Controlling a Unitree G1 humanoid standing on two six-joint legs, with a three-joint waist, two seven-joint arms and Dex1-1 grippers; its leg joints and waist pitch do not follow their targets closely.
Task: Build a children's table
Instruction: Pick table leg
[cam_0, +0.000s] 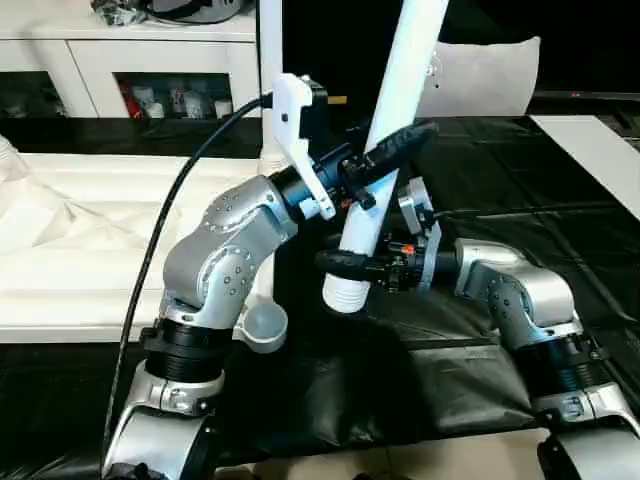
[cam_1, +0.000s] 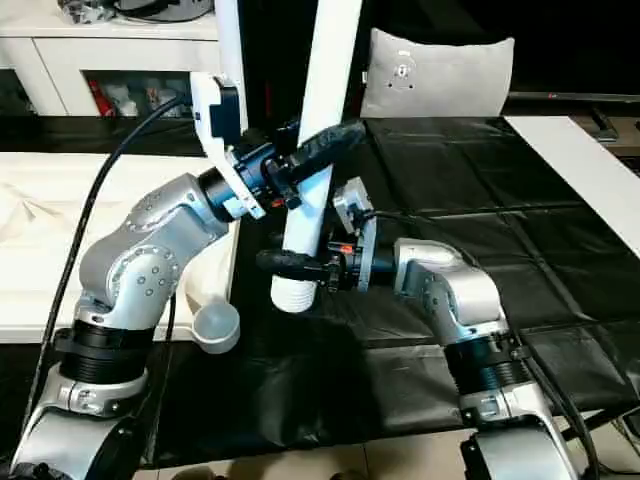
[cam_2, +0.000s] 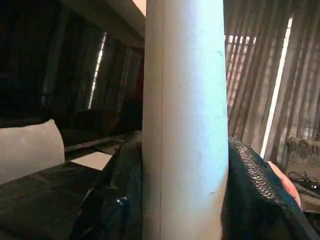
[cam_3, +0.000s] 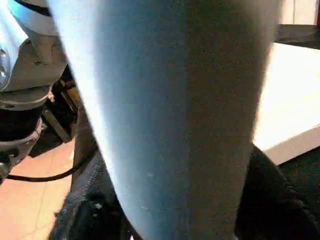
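A white tube leg (cam_0: 385, 130) stands tilted above the black-covered counter (cam_0: 520, 200), its upper end leaning away from the robot and running out of the frame, its ribbed lower end (cam_0: 347, 292) hanging just above the black sheet. The left gripper (cam_0: 385, 160) is clamped on the leg at mid-height; in the left wrist view a textured black finger (cam_2: 255, 190) presses against each side of the tube. The right gripper (cam_0: 350, 265) sits lower, close above the ribbed end, with one black finger (cam_0: 345, 264) wrapped across the front of the tube. The right wrist view shows its fingers (cam_3: 85, 200) flanking the leg (cam_3: 170, 115) on both sides, closed around it.

The white tabletop (cam_0: 90, 250) lies on the robot's left, beside the black sheet, with crumpled clear plastic wrap (cam_0: 30, 215) resting on it. One round corner socket (cam_0: 262, 325) of the tabletop projects beside the left forearm, near the leg's lower end but apart from it.

A white cabinet with glass doors (cam_0: 150, 70) stands behind the tabletop. A grey cushion (cam_1: 440, 75) rests at the far edge of the counter; it carries a small mark, too small to read. No legible brand, label or writing is found on the leg, the tabletop or the arms.
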